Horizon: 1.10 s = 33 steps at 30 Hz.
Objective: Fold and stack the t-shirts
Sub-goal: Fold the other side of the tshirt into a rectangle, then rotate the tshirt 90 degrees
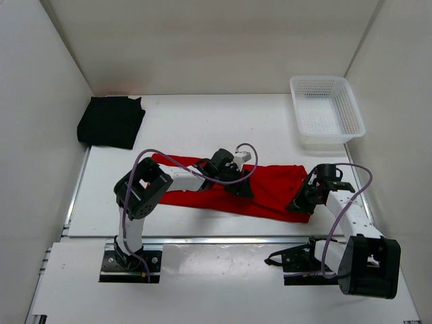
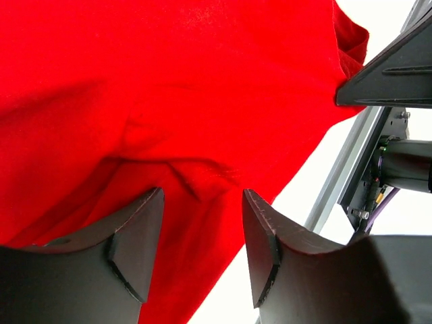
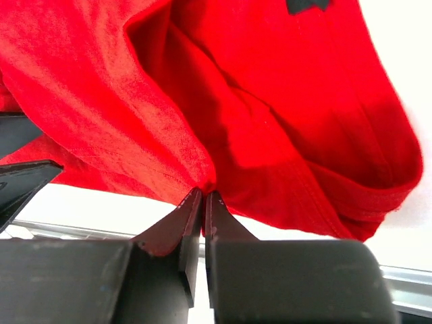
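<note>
red plain cloth t-shirt [image 1: 277,185] lies drawn out in a long, rumpled band across the white worktop [image 1: 202,128], running from left of the middle toward the near right corner, its right end close to the near edge. the right gripper [image 1: 298,202] sits at that right end. in the right wrist view its fingers [image 3: 185,223] are pressed together on a pinched ridge of the red cloth [image 3: 283,101], which fans up and away from the pinch in deep folds, with a hemmed edge curling at the right. the left gripper [image 1: 241,188] is down over the middle of the band. in the left wrist view its two dark fingers [image 2: 142,229] stand apart with nothing between them, and the red cloth [image 2: 169,88] fills the space just beyond their tips. i cannot tell whether the tips touch it.

a black cloth t-shirt [image 1: 111,121], folded into a rough square, rests at the far left corner of the worktop, well apart from the red one. a white plastic mesh basket [image 1: 327,140] stands at the far right corner, beyond the right gripper.
</note>
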Available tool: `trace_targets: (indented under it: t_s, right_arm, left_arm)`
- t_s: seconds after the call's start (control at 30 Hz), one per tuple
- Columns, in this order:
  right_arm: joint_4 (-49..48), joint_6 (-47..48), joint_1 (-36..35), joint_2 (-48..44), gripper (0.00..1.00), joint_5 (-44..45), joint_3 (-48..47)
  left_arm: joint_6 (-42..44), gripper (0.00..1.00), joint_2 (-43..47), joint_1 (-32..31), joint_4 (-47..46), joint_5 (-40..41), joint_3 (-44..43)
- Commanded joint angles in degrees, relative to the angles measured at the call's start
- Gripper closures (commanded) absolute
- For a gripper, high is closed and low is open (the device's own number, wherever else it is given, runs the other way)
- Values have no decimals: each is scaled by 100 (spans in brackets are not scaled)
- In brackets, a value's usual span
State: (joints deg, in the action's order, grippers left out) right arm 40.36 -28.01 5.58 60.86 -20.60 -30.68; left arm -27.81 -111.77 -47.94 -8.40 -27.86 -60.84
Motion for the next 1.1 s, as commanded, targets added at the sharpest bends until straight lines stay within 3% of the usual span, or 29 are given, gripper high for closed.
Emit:
trace_targets:
  t_s: [0.0, 0.1, 0.13, 0.17, 0.3, 0.4, 0.47, 0.5, 0.53, 0.7, 0.83, 1.07]
  right_arm:
    - [252, -135, -48, -101, 97, -49, 53]
    - [349, -179, -75, -136, 90, -23, 1]
    - [446, -179, -32, -127, 77, -58, -78]
    - [429, -118, 65, -171, 71, -76, -122]
    - [587, 58, 162, -469, 65, 432, -859]
    - [368, 225, -30, -400, 67, 1125, -1430]
    - [157, 322, -477, 11, 82, 1608, -1625]
    - [26, 401, -540, 144, 97, 1838, -1739]
    - [-115, 558, -793, 493, 100, 1988, -1818]
    - [-239, 1033, -1313, 2207, 100, 2937, -2583]
    - [-204, 1297, -1578, 2992, 99, 3641, -3022]
    - [-344, 1544, -2017, 3985, 100, 3818, -3304]
  left_arm:
    - [66, 39, 260, 57, 6, 9, -86]
    - [74, 39, 260, 65, 14, -9, -51]
    - [74, 39, 261, 40, 14, 17, -112]
    - [92, 39, 278, 57, 49, 17, -121]
    - [468, 41, 454, 153, 400, -96, -463]
    - [1266, 39, 805, 311, 1206, -168, -1051]
    - [1793, 37, 1086, 451, 1602, -1, -1429]
    - [2101, 36, 1139, 618, 1744, 269, -1474]
    - [2226, 35, 1183, 837, 1946, 594, -1527]
    - [3851, 37, 1201, 1549, 2142, 2605, -896]
    - [4397, 37, 1078, 2121, 1992, 3145, -552]
    - [4961, 39, 876, 2385, 1860, 3656, -165]
